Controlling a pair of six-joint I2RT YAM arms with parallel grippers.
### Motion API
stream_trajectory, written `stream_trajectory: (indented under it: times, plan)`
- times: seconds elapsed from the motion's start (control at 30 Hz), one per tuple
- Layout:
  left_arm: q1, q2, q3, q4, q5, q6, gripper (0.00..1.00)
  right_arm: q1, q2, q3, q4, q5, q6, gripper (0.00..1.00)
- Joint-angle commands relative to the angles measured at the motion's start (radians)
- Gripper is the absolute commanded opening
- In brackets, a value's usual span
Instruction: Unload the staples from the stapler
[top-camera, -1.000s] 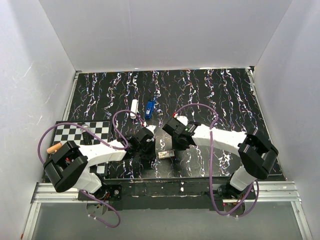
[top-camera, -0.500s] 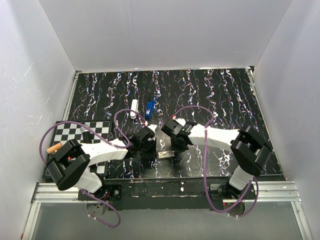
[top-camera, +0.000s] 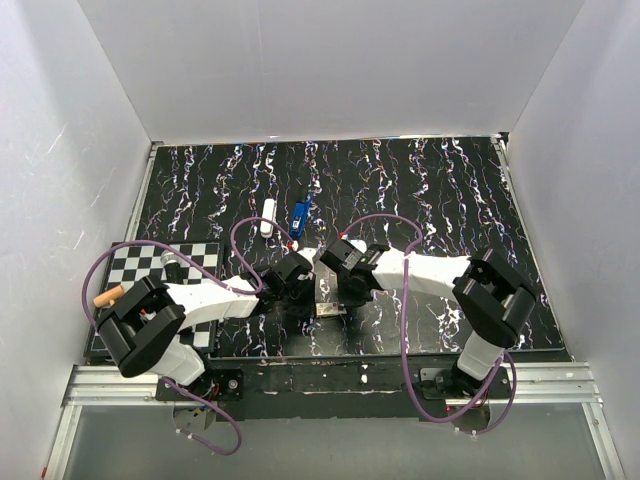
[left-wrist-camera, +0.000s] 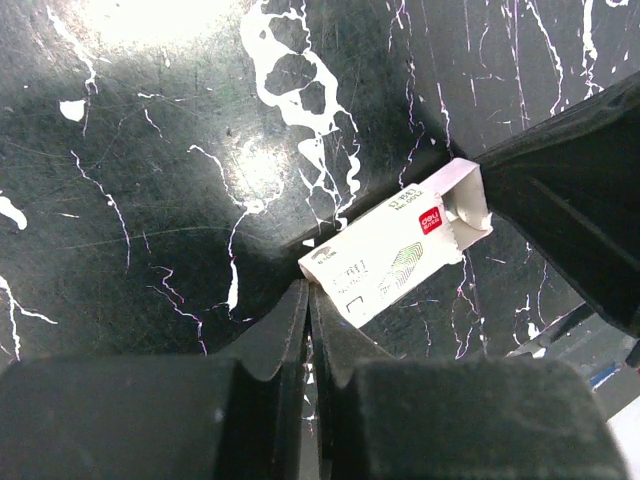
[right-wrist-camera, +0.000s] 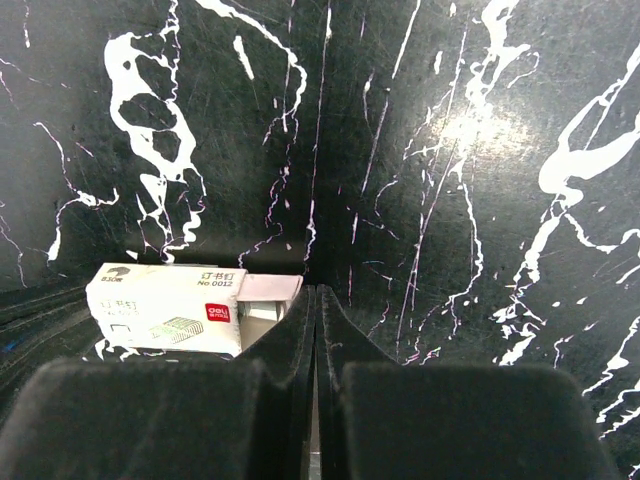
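Note:
A small white staple box (top-camera: 328, 309) lies on the black marbled table near the front edge, between my two grippers. Its drawer end is slid open in the right wrist view (right-wrist-camera: 165, 308). A blue stapler-like object (top-camera: 299, 217) lies farther back, away from both grippers. My left gripper (top-camera: 299, 290) is shut and empty, its tips touching the box's near corner (left-wrist-camera: 395, 255). My right gripper (top-camera: 337, 288) is shut and empty, its tips (right-wrist-camera: 316, 295) right beside the box's open end. No loose staples show.
A white cylindrical object (top-camera: 268, 216) lies left of the blue one. A checkerboard (top-camera: 160, 266) sits at front left, with an orange-tipped object (top-camera: 105, 296) at its edge. White walls enclose the table on three sides.
My right gripper has moved left, up to the staple box. My left gripper has edged right toward the box. The box has stayed in place.

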Motion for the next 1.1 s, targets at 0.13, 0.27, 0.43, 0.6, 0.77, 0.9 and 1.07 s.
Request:
stream_trajectory:
  times: [0.13,0.27,0.43,0.6,0.77,0.9,1.07]
  plan:
    - [-0.003,0.012,0.012,0.016,0.02,0.001,0.02,0.011,0.025,0.034,0.039,-0.041,-0.008,0.01]
    - [-0.005,0.015,0.012,0.019,0.025,0.002,0.01,0.016,0.031,0.046,0.047,-0.056,-0.009,0.01]
    - [-0.003,0.023,0.015,0.029,0.03,-0.001,0.0,0.02,0.048,0.065,0.066,-0.087,-0.014,0.01]
    - [-0.003,0.018,0.02,0.033,0.028,0.002,0.0,0.023,0.045,0.062,0.082,-0.097,-0.012,0.01]
    - [-0.003,-0.003,0.023,0.019,0.014,0.005,0.01,0.022,0.031,0.059,0.056,-0.064,-0.018,0.01]
    - [-0.003,-0.043,0.03,-0.017,-0.027,0.019,0.07,0.022,0.013,0.06,0.009,0.001,-0.025,0.01]
    - [-0.003,-0.117,0.041,-0.082,-0.111,0.038,0.15,0.008,-0.044,0.046,-0.042,0.085,-0.015,0.07]
